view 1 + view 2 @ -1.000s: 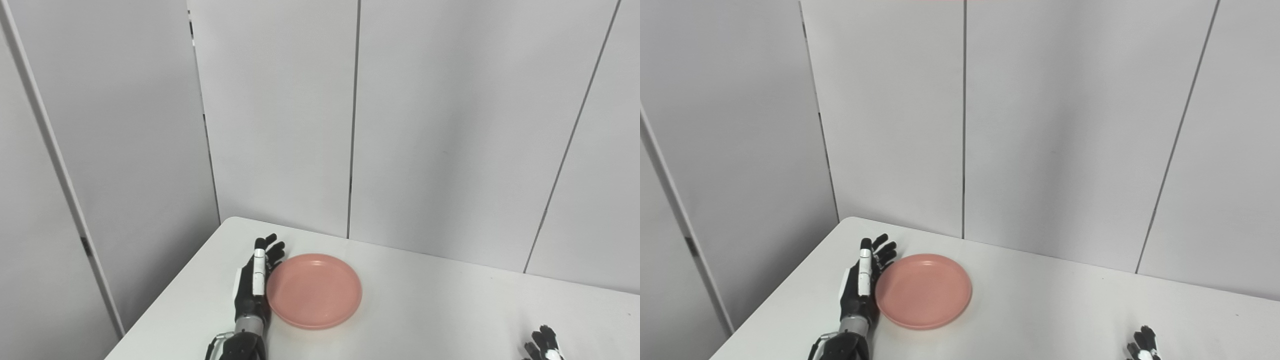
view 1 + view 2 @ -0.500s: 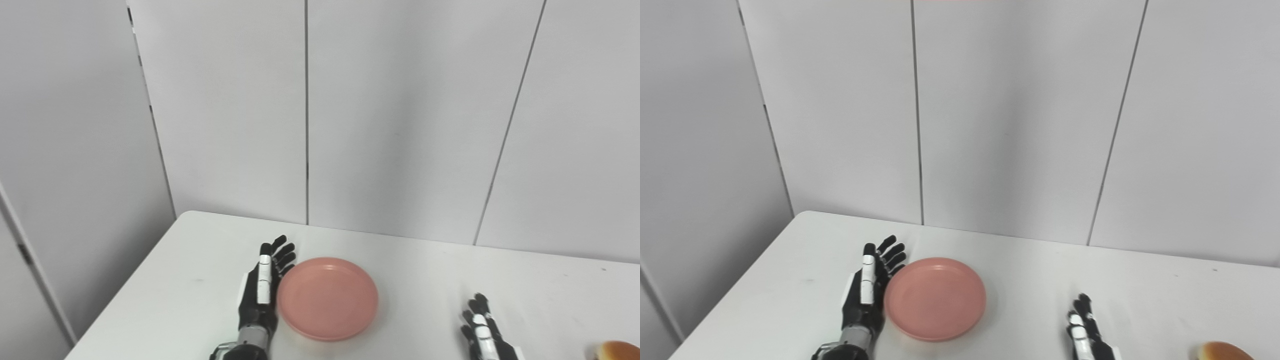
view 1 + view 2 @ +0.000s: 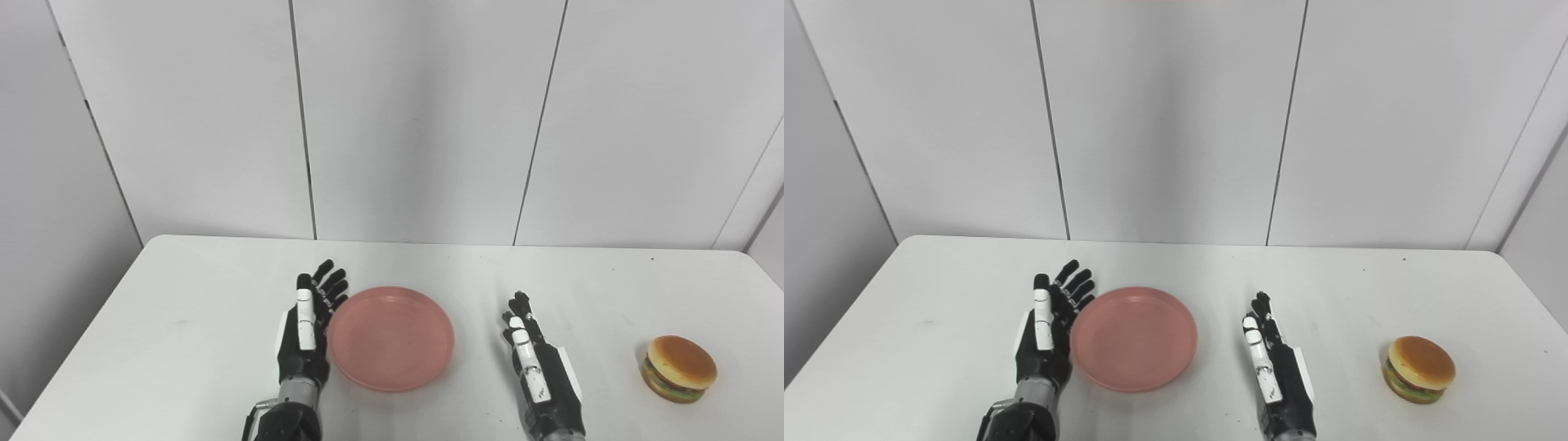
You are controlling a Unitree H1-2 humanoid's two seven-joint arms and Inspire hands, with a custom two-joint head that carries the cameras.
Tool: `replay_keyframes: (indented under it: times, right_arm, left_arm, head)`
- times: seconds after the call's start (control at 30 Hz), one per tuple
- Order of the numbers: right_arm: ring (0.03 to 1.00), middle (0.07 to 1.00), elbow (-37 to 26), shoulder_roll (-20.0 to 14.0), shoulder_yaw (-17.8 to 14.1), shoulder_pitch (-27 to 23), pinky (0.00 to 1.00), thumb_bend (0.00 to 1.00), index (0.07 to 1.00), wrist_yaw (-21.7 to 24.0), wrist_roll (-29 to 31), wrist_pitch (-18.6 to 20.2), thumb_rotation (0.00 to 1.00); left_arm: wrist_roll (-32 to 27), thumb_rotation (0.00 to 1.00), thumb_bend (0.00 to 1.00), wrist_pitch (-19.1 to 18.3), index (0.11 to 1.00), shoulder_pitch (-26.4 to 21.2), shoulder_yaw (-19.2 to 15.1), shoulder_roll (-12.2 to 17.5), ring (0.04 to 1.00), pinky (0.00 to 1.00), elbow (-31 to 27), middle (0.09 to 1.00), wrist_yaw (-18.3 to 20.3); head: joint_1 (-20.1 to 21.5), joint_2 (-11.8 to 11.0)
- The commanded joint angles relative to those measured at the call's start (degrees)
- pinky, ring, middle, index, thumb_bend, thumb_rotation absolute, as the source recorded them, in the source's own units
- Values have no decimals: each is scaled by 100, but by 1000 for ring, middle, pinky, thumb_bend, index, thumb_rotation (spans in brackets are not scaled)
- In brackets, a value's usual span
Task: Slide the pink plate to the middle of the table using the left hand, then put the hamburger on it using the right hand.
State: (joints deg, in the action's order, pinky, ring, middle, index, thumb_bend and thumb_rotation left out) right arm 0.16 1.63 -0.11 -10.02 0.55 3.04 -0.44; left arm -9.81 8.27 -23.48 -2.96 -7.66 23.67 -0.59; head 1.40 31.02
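On white table, left robot hand lying released against round pink plastic plate, right robot hand resting released between plate and toy hamburger.

A white table is seen before grey wall panels. A pink plate lies flat on the table, left of centre. The left hand is held edge-on with fingers extended and apart, against the plate's left rim; nothing is held. The right hand is set edge-on to the right of the plate, apart from it, fingers straight, empty. A hamburger rests upright near the right edge, well apart from the right hand.
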Motion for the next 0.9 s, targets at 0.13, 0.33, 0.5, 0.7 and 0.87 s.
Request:
replay_keyframes:
  times: [0.13,0.33,0.5,0.7,0.87]
  right_arm:
    - [989,998,-12,-60,-10,-326,999,588,1000,21,-49,-629,894]
    - [980,972,-201,-326,-217,-428,1000,680,974,77,115,-336,846]
    - [958,938,-89,-1082,-269,-678,1000,743,945,333,-141,-465,803]
    - [862,885,-698,-2305,-257,-849,821,741,913,779,-665,-77,664]
    - [874,884,-1232,-3103,-358,-876,828,737,888,1197,-821,372,496]
  left_arm:
    - [196,1000,813,-308,856,350,196,-248,883,863,-309,861,-111]
    - [276,1000,799,-466,883,604,352,-414,916,912,-620,900,-84]
    - [380,1000,790,-247,904,681,504,-428,923,914,-498,920,-51]
    - [406,1000,785,-129,910,714,568,-401,937,949,-400,930,-2]
    - [366,1000,776,-114,914,673,586,-420,941,959,-318,935,21]
  head:
    - [37,114]
    - [102,142]
    - [145,137]
    - [148,140]
    - [53,134]
